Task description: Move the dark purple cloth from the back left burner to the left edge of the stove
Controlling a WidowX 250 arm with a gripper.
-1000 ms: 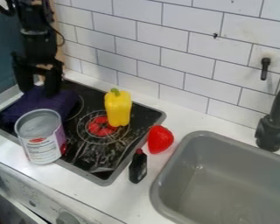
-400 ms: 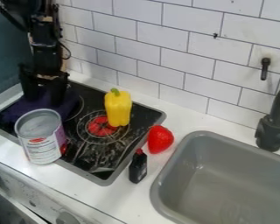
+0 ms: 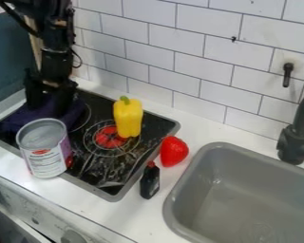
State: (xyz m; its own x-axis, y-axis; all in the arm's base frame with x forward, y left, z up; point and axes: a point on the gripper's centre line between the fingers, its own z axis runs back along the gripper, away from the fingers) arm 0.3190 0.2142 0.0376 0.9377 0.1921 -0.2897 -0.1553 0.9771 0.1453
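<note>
Standing before the seemingly released pincer (image 3: 49,105), a can (image 3: 42,154) partly hides purple cloth (image 3: 16,119) near a yellow pepper (image 3: 128,118).

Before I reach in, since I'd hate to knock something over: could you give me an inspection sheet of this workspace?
Surface: black stovetop with pale streaks or reflections, set in a white counter.
Handled item: purple cloth, bunched on the stovetop.
Clutter: can at the front edge, yellow pepper upright, red fruit, dark bottle.
Pincer: fingers apart at the cloth; contact unclear.
Cables: thin black loop beside the arm.
Surroundings: grey sink, black faucet, tiled wall.
Spills on counter: nothing seen.
</note>
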